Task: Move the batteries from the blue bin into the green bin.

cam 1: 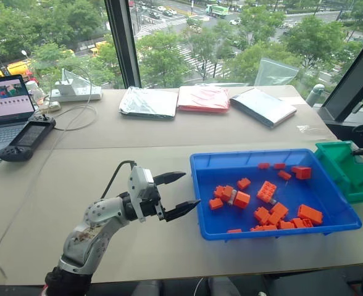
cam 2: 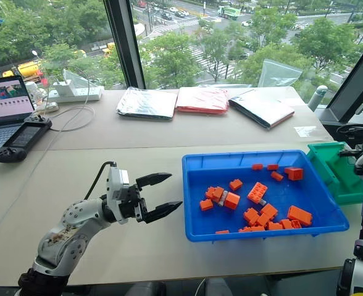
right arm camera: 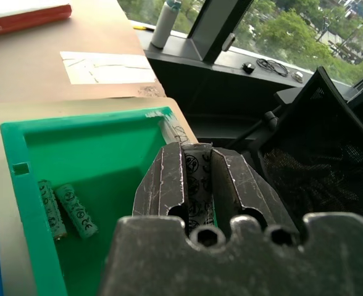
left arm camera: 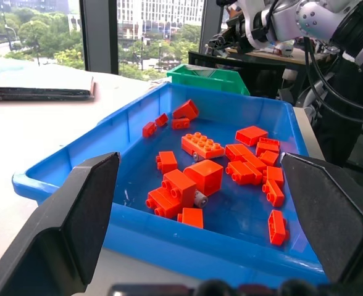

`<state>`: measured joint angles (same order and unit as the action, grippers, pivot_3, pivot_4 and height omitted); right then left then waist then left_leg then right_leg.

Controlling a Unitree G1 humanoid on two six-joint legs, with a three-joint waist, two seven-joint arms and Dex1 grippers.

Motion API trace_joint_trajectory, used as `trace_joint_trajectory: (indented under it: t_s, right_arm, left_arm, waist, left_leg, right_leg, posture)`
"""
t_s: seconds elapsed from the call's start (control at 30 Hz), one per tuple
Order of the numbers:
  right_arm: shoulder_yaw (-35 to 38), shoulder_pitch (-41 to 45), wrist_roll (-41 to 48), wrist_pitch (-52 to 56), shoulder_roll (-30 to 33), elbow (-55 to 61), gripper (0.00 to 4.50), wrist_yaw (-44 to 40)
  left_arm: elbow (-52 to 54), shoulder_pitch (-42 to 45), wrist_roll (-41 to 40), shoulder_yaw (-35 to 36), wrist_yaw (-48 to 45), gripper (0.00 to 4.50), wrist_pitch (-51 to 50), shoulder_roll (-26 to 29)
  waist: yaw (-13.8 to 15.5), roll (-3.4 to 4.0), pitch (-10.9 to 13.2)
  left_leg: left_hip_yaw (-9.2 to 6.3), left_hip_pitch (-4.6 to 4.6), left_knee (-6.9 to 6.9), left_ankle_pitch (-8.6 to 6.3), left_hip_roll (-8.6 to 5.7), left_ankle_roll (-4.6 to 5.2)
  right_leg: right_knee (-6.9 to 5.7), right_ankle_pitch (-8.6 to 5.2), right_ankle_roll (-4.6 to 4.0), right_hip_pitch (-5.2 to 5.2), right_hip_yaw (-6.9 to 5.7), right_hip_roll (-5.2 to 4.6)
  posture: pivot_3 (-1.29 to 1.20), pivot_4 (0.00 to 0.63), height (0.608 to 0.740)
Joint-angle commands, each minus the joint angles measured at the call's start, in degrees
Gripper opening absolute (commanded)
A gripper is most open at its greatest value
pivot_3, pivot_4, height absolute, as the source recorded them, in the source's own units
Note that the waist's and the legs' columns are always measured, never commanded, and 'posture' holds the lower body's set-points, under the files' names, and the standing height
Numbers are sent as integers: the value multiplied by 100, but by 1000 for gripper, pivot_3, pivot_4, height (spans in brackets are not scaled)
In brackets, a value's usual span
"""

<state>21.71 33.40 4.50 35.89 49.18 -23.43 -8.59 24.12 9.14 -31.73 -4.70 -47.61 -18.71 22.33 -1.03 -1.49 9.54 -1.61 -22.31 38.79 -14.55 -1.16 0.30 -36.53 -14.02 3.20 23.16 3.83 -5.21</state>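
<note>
The right gripper (right arm camera: 197,163) is clamped on a battery (right arm camera: 199,176), which stands upright between its two fingers above the green bin (right arm camera: 95,154), near that bin's far corner. Two more batteries (right arm camera: 64,209) lie side by side on the floor of the green bin, against its wall on the blue bin's side. The green bin sits just beside the blue bin (cam 1: 206,203), at its right end. The left gripper (cam 1: 176,192) hangs with its fingers spread wide and nothing between them, pointing at the blue bin's left wall, just short of it. Inside the blue bin orange bricks (cam 1: 267,191) lie scattered, and one grey battery (cam 1: 231,197) rests among the bricks nearest the left gripper
</note>
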Motion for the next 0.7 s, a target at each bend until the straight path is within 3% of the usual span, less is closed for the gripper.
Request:
trace_joint_trajectory:
  t_s: [0.03,0.33,0.4,0.7]
  right_arm:
    - [1,200,-139,-378,119,-168,395,100]
    - [-92,367,-235,-647,110,-529,395,166]
    - [-113,375,-257,-683,122,-554,1261,182]
    - [-46,267,-208,-706,162,-302,4290,185]
  left_arm:
    - [185,84,-97,171,107,4500,192,-78]
    - [152,64,10,110,83,4500,269,-59]
    - [141,73,16,107,79,4500,276,-60]
    - [111,105,-2,102,51,4500,280,-72]
  waist:
    - [0,0,0]
    - [-1,1,0]
    - [-1,1,0]
    - [-1,1,0]
  left_leg:
    - [0,0,0,0,0,0]
    - [2,0,0,0,-1,0]
    - [2,0,0,0,-1,0]
    - [3,0,0,0,-1,0]
  right_leg:
    - [1,0,0,0,0,0]
    - [2,0,0,-1,1,1]
    - [2,0,0,0,2,0]
    - [2,0,0,0,1,1]
  posture:
    - [0,150,740]
    - [0,150,740]
    - [0,150,740]
    - [0,150,740]
